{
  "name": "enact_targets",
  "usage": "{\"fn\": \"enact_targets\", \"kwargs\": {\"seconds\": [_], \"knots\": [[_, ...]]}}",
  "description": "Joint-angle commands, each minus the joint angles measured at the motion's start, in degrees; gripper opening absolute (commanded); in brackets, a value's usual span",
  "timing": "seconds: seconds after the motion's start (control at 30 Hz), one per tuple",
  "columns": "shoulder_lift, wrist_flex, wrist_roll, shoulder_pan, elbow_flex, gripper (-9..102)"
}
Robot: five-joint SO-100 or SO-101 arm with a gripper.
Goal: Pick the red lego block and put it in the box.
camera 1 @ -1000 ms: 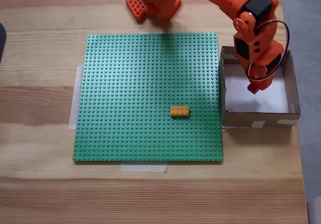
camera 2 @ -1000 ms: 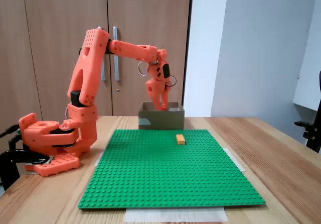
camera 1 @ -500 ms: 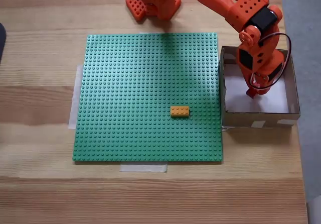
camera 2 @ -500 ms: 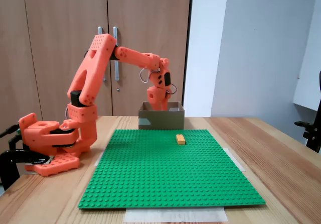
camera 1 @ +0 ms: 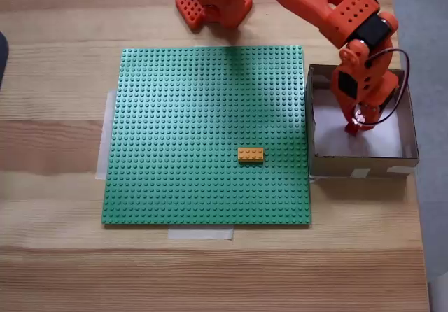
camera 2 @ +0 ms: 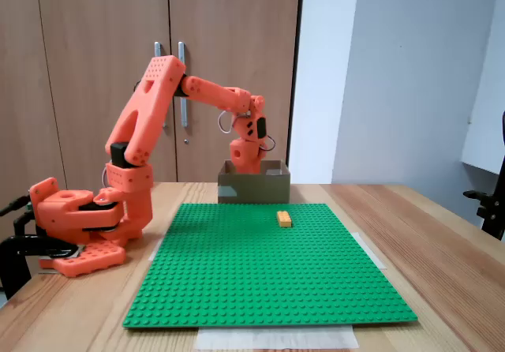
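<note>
- One strip of pale tape [camera 1: 200, 234] is seen at the near edge of the green baseplate [camera 1: 182, 123], at 6 o'clock in the top-down fixed view, on the wooden bench [camera 1: 56, 256].
- On the baseplate an orange brick [camera 1: 251, 154] lies toward 4 o'clock, well apart from the box.
- The box [camera 1: 357, 165] sits just beside the baseplate's edge at 3 o'clock in the top-down fixed view; in the front fixed view it stands behind the baseplate [camera 2: 254, 182].
- The fingers [camera 1: 355, 125] are lowered inside the box, over its white floor.
- Something red is glimpsed at the fingertips: it is the red lego block.
- Whether the fingers are apart or closed cannot be told.
- The arm's base [camera 2: 75, 226] is placed at 9 o'clock in the front fixed view.
- Wooden cabinet doors [camera 2: 95, 20] are seen farthest back.
</note>
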Motion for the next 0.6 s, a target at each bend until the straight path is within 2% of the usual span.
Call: {"fn": "enact_targets", "kwargs": {"seconds": [0.0,0.07,0.1,0.23,0.33,0.57], "knots": [[0.5,0.5,-1.1,-0.4,-2.5,2],[0.6,0.6,-1.3,-0.5,-2.5,3],[0.6,1.1,-0.9,-0.7,-2.5,14],[0.7,0.9,-0.7,-0.7,-2.3,15],[1.1,0.3,0.3,-0.7,-2.3,24],[3.9,-1.4,1.1,0.4,-0.7,21]]}}
